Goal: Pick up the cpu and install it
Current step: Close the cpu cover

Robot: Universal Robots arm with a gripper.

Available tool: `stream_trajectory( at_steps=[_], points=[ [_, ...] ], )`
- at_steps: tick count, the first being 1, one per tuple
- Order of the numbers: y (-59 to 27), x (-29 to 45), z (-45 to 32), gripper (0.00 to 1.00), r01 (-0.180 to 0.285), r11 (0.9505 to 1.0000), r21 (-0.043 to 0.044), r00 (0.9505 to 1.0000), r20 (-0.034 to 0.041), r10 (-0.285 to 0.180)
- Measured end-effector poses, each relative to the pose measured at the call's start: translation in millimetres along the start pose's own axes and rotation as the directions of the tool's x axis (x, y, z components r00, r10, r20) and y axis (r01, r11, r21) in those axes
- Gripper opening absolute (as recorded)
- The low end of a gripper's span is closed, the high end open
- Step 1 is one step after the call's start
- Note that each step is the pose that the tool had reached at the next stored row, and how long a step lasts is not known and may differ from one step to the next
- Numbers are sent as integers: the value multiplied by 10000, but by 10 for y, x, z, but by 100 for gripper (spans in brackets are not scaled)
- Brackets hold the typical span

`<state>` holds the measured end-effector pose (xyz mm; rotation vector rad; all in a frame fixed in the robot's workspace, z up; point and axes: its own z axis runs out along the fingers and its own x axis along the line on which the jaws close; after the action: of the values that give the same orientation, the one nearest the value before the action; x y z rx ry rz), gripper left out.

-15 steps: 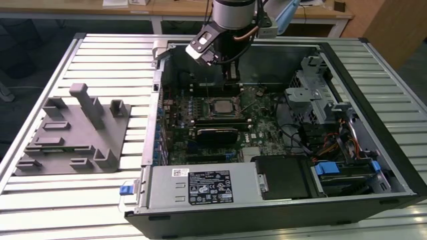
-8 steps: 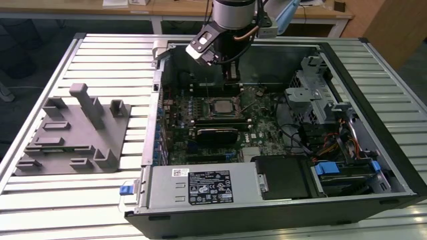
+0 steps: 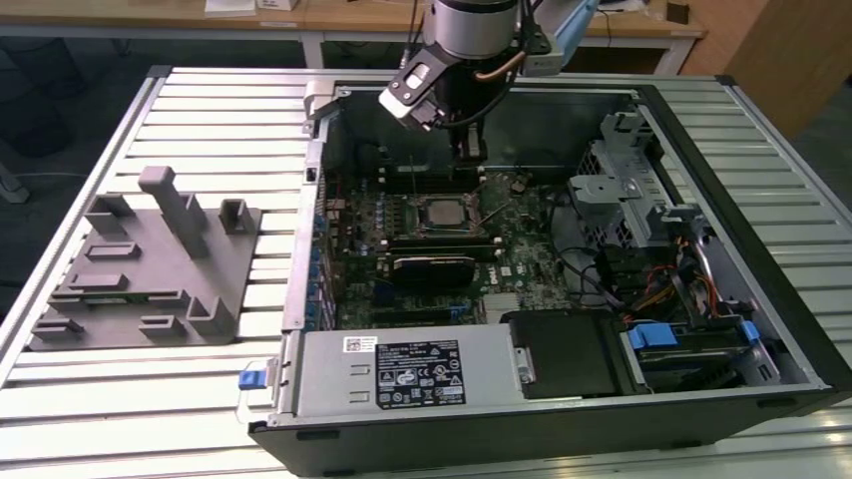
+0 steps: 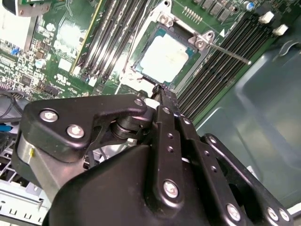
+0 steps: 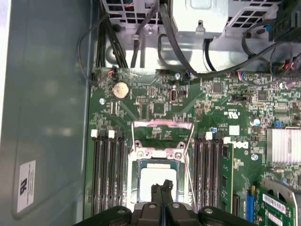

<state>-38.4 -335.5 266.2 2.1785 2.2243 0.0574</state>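
One cpu [image 5: 149,176], seemingly in socket [image 5: 133,189], partly behind gripper [image 5: 162,187].

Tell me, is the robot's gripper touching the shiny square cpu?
Apart. In the exterior view the gripper hangs above the case, and a strip of board shows between its tip and the cpu.

Wide look across the room now: a silver slatted table [image 3: 147,399] takes up the near ground, its long ribs running from the exterior view's left to its right and catching soft, even light. Beyond its far edge, a pale wooden desk [image 3: 359,15] stands on white legs [image 3: 310,48]. Dark floor [image 3: 60,100] shows beneath it on the exterior view's left, and a wooden panel [image 3: 785,50] rises at the far right.
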Motion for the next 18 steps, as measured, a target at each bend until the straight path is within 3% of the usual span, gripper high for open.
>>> stream_trajectory(
  at_steps=[8,18],
  points=[
    [175,-4,8,11,0,10000,0,10000,-1,0],
    [311,-7,14,11,-1,10000,0,10000,0,1]
  ],
)
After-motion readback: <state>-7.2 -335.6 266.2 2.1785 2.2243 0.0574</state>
